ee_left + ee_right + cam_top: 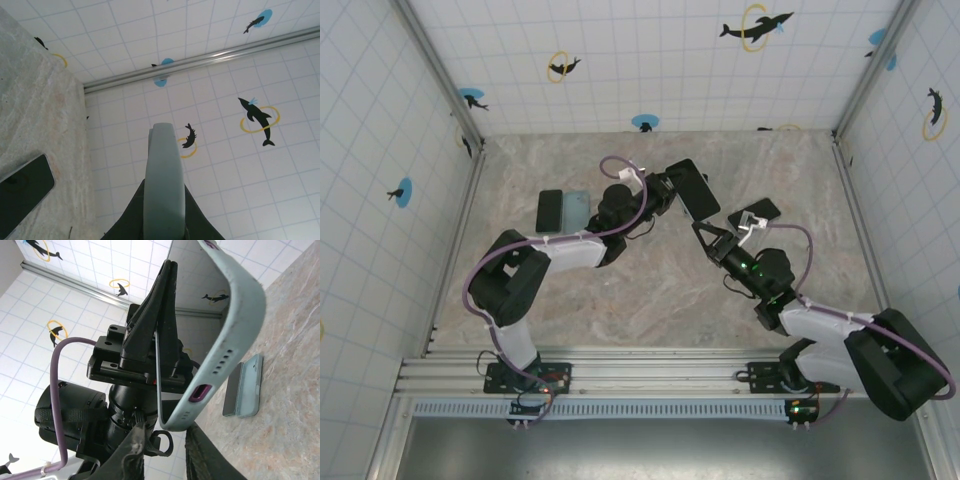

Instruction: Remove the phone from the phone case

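Phone [195,285] in case [245,320] clamped by left end effector [167,280], right end effector [167,455] cropped, grip unclear.

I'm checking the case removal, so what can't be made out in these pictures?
- Right wrist view: the cased phone has its upper end cut off by the top edge.
- Right wrist view: the right pincer is blurred and cut by the bottom edge; contact with the cased phone is unclear.
- Left wrist view: the left pincer has its pads hidden behind the cased phone's edge.
- Left wrist view: the black phone is cut off by the left edge.
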You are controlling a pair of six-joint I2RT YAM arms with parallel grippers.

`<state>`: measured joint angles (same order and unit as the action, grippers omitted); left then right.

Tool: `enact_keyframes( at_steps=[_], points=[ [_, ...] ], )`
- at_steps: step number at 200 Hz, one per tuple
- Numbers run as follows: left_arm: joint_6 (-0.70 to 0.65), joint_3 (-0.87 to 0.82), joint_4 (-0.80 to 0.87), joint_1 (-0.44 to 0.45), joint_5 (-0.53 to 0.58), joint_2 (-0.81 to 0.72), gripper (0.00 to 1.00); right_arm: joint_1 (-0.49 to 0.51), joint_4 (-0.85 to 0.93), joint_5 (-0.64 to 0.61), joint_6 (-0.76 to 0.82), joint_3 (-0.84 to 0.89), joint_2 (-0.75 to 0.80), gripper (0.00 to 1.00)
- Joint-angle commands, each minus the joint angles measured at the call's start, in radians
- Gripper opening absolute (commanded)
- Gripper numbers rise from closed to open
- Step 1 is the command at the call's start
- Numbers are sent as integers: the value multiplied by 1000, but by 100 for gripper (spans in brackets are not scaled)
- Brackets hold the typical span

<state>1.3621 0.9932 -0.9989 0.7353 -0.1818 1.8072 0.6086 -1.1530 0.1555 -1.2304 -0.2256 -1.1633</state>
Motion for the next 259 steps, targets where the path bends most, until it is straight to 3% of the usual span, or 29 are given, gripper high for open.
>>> enact_keyframes(
  at_steps=[1,62,123,209,259],
  points=[
    [25,3,-102,9,8,-57,0,3,-85,-15,-8,-35,-12,22],
    [29,20,-90,15,-9,-56,0,-17,-107,-3,-23,-41,-24,20],
    [67,38,-87,18,-26,-58,0,-27,-89,19,1,-41,-29,5],
    [225,26,-129,28,-112,-141,0,-32,260,28,388,-102,24,1],
    [253,30,-133,54,-130,-163,0,-67,343,-2,420,-101,39,0]
  ],
)
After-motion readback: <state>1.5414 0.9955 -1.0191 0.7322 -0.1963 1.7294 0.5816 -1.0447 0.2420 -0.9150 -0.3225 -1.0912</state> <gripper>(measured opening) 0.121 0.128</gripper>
